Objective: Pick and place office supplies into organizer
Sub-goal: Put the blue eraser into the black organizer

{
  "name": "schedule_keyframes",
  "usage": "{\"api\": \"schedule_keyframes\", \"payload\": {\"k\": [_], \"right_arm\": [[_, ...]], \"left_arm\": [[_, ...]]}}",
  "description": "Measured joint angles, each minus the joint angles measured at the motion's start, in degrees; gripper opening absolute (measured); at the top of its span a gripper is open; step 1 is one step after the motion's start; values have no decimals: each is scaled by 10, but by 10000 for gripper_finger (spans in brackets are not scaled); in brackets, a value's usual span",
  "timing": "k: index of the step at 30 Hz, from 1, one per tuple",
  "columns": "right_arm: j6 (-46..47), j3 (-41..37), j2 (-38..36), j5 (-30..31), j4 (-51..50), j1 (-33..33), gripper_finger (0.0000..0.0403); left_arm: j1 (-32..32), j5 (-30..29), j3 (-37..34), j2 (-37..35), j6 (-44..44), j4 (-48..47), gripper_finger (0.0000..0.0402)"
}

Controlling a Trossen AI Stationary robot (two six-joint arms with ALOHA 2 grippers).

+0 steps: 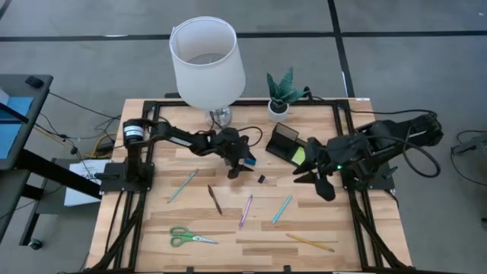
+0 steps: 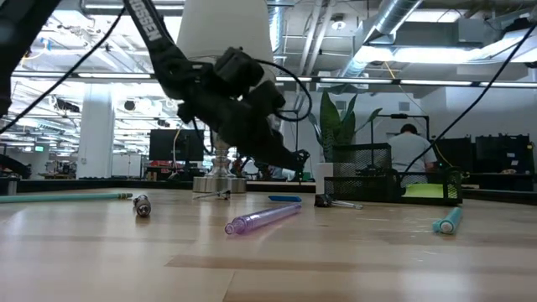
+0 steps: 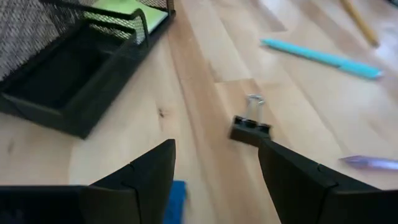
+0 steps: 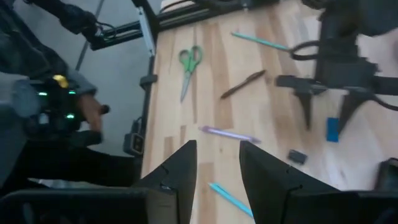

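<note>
A: Nearest, low view: purple pen (image 2: pixel 262 218) on the desk (image 2: pixel 336 268). Left gripper (image 1: pixel 242 166)?
B: Fingers apart above blue eraser (image 1: pixel 249 162); organizer (image 1: pixel 285 143) at its two o'clock. Right gripper (image 1: pixel 319 185), fingers apart, empty.

One camera looks straight down on the whole pale wooden desk (image 1: pixel 251 228); another sits level at desktop height. Both wrist cameras share the translucent purple pen (image 4: pixel 229 134).

Black wire-mesh organizer (image 3: pixel 68 68), pale wood table (image 3: pixel 205 50), seemingly glossy
</note>
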Motion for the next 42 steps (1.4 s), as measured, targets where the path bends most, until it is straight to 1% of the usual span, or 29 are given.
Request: {"api": "schedule_keyframes", "payload": {"k": [3,6,8,9,12,17,19,22,24,27,31,37,42], "right_arm": [[9,1,5,0,23,7,113],[11,0,3,0,36,7,113],[9,1,2,1,44,6,113],[8,1,3,1,45,5,113],[8,1,3,1,47,-3,113],[8,1,3,2,47,-13,113],[8,1,3,2,47,-18,113],[7,1,3,2,47,-23,113],[7,1,3,2,47,-25,113],[7,1,3,2,47,-25,113],[11,1,3,2,47,-24,113],[11,1,3,2,47,-23,113],[11,1,3,2,47,-23,113]], "left_arm": [[16,0,5,13,35,-1,223],[34,1,6,18,44,1,223],[46,24,5,27,39,-3,223],[51,40,5,38,37,5,223],[52,63,5,66,34,31,215],[45,65,6,85,29,51,196],[45,63,7,86,30,42,190],[44,48,8,91,59,23,186],[46,56,8,98,52,23,185],[47,66,9,122,44,48,178],[47,54,10,143,31,76,145],[47,43,10,146,22,85,46],[47,40,9,145,-51,96,42]]}}
